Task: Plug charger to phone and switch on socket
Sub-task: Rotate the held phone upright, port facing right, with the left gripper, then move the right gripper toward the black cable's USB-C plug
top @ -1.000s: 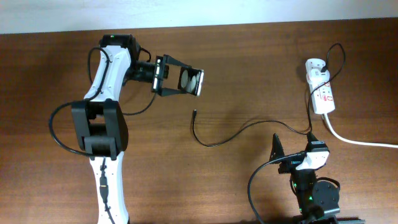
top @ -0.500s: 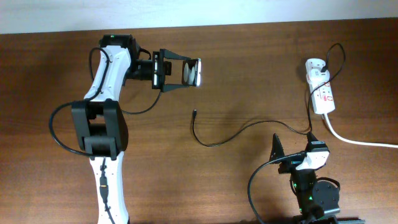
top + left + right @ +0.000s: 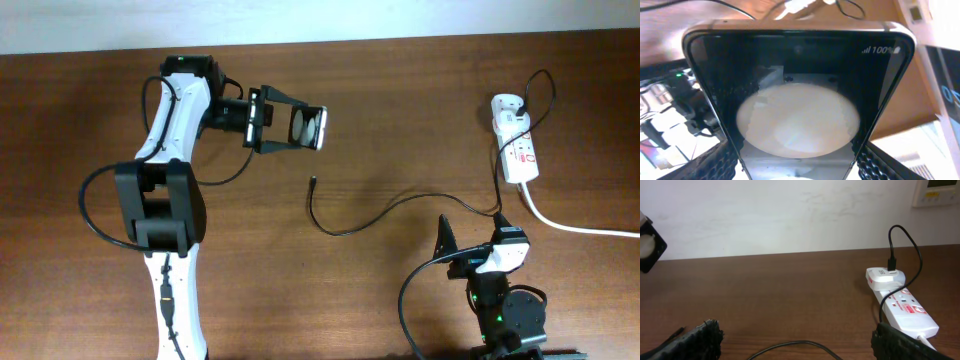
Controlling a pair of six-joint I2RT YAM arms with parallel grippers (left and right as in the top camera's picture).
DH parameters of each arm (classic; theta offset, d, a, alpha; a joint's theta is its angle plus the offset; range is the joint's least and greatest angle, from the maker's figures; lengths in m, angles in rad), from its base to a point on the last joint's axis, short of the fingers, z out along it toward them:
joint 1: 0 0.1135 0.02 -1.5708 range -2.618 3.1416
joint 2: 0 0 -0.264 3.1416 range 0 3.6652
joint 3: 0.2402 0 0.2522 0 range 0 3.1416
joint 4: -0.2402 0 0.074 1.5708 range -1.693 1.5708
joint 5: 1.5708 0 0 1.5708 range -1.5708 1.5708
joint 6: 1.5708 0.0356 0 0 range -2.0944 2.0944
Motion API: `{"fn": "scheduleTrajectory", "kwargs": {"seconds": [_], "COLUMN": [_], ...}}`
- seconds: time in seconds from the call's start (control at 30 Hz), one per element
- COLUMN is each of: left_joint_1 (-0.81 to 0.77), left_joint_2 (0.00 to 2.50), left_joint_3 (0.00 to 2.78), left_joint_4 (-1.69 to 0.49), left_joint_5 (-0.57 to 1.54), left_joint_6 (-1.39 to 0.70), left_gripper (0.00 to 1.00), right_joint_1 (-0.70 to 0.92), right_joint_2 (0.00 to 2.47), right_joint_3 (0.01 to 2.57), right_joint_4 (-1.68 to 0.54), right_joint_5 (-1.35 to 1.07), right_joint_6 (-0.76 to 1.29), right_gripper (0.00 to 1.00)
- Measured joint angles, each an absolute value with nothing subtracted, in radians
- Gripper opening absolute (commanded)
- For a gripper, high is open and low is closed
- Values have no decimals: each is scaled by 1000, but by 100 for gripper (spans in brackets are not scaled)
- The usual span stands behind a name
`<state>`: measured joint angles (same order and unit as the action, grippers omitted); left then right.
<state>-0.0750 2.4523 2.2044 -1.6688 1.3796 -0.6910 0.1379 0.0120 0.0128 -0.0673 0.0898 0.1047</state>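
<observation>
Left arm: left fingers [image 3: 290, 100] are clamped on the phone [image 3: 310, 128], holding it off the worktop [image 3: 400, 90] at the far left-centre. In the left wrist view the screen fills the frame, with a pad on each lower edge. I can't see a charging port in any view.

Right arm: right fingers [image 3: 445, 238] stand wide apart and empty, low at the near right edge.

The charger [image 3: 335, 233] lies loose on the worktop. Its plug tip [image 3: 313, 182] sits just on the near side of the held phone, not touching it. From the tip the cable loops toward me, then sweeps right past the right fingers and up to the white adapter [image 3: 505, 105] at the far end of the socket [image 3: 520, 150].

Key relation: the last stretch of cable at the tip runs near-to-far, with the tip pointing away from me toward the phone. The tip lies well left of the right fingers and farther out. The left arm is nearer to it but is occupied, so I judge that the pick falls to the right arm.

The socket lies far right, long axis near-to-far. It is ahead and to the right of the right fingers, so it is also the right arm's job. I can't read the switch position.
</observation>
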Motion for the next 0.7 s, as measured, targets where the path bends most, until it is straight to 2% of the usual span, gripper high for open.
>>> {"fn": "scheduleTrajectory", "kwargs": {"seconds": [0.23, 0.4, 0.7], "left_joint_1": [-75, -75, -75], "left_joint_2": [2452, 2452, 2452], "left_joint_3": [2204, 2204, 2204], "left_joint_4": [-1683, -1683, -1683], "left_joint_5": [1229, 1033, 852], "left_joint_6": [-659, -651, -648], "left_gripper": [4, 0, 1], "right_joint_1": [138, 138, 138], "right_joint_2": [12, 12, 12], "right_joint_3": [13, 13, 13], "right_joint_4": [-67, -67, -67], "right_joint_5": [90, 90, 90], "right_joint_6": [105, 104, 105], "right_gripper": [99, 99, 99]}}
